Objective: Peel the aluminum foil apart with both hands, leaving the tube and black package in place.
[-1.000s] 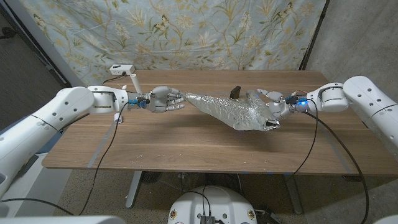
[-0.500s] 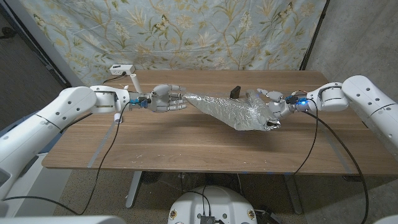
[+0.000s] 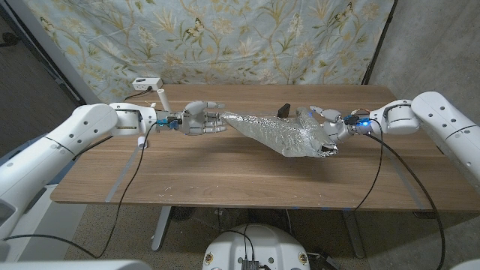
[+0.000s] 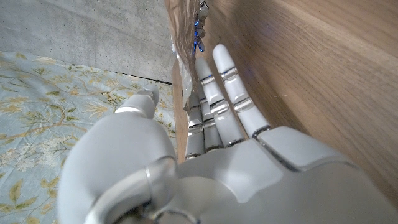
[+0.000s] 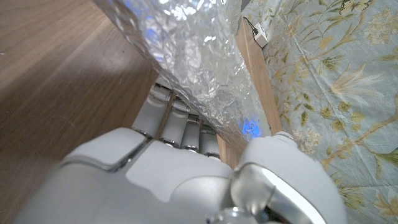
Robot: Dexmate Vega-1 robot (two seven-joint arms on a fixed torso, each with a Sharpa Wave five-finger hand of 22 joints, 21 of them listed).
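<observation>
A crumpled sheet of aluminum foil (image 3: 277,131) stretches across the middle of the table between both hands. My left hand (image 3: 199,120) pinches its narrow left end, and the left wrist view shows the foil (image 4: 180,25) running between the thumb and fingers of that hand (image 4: 205,124). My right hand (image 3: 330,126) grips the wider right end. In the right wrist view the foil (image 5: 186,50) drapes over the fingers of that hand (image 5: 174,162). A black package (image 3: 283,111) stands just behind the foil. A white tube (image 3: 160,97) pokes up behind my left wrist.
The wooden table (image 3: 225,172) has bare room in front of the foil. A white power box (image 3: 147,82) sits at the back left edge. A flowered cloth (image 3: 247,37) hangs behind the table. Cables trail from both wrists over the front edge.
Hardly anything has changed. My left hand has opened a little and shifted slightly to the right. My right hand keeps its hold in the same spot.
</observation>
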